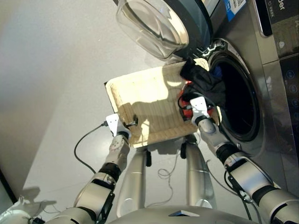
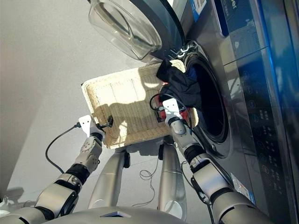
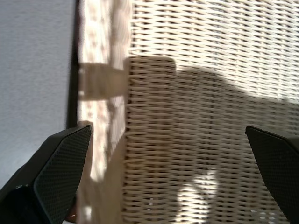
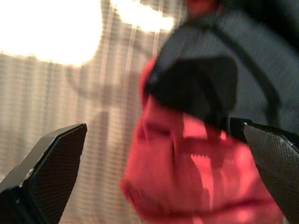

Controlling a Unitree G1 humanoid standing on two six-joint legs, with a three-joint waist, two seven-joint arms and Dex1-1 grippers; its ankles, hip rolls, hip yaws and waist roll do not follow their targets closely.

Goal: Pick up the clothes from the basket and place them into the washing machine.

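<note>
Both tools are spread apart, the left tool over the left rim of the basket, the right tool above the orange-red garment (black garment draped into the washing machine porthole).

Head stereo looking down, wrist cameras close over basket
</note>
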